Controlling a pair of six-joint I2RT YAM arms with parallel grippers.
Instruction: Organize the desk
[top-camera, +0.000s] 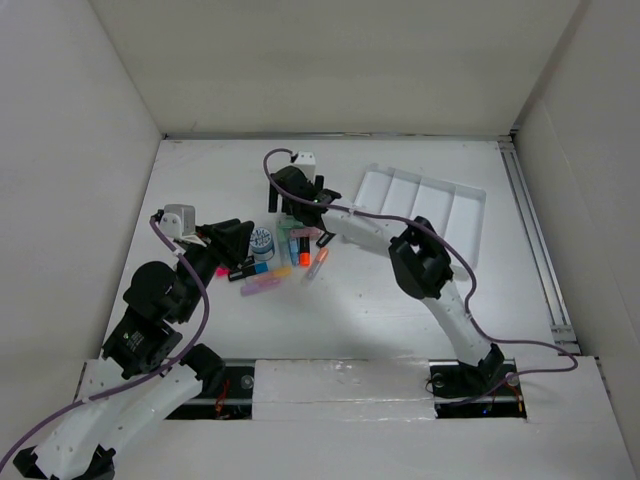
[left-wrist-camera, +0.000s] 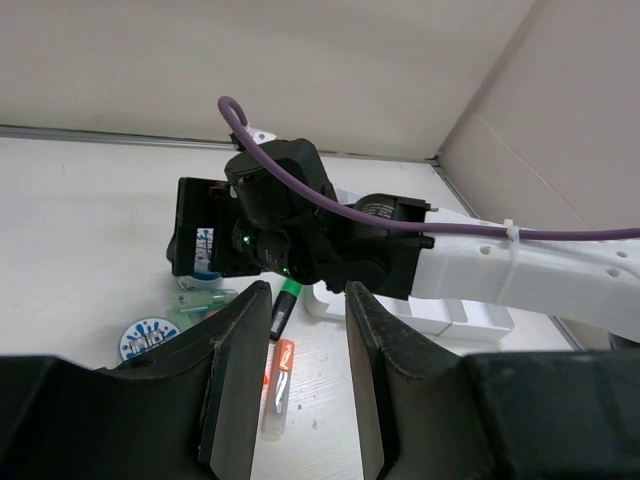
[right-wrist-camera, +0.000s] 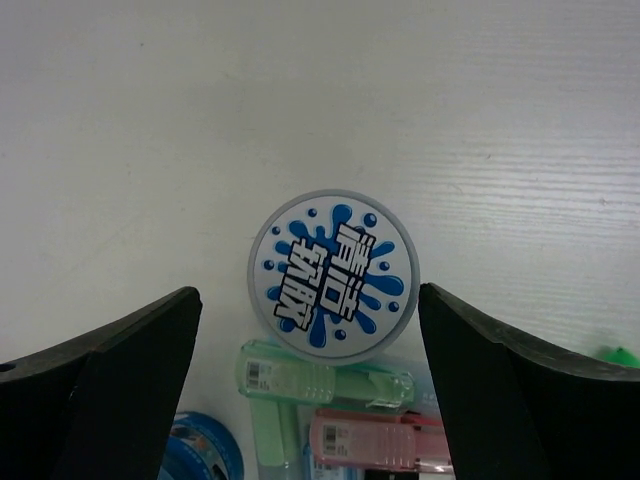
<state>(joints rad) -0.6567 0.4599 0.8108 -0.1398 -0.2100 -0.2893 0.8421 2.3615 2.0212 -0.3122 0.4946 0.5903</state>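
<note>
White walls box in the desk (top-camera: 380, 310) — clutter sits bunched at its middle, left of a compartmented tray (top-camera: 440, 205).
Right gripper (right-wrist-camera: 308, 298) spread wide, holding nothing, over a round blue-splash tub (right-wrist-camera: 333, 275); left gripper (left-wrist-camera: 308, 300) parted narrowly — nothing between its fingers, facing the pens (top-camera: 262, 284).

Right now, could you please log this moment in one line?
right pincer: open, flanking splash-label tub | left pincer: open, empty | markers: loose on desk

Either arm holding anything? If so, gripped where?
Nothing held: the right gripper is wide open, fingers either side of the round blue-splash tub without touching it; left gripper is empty too.
</note>
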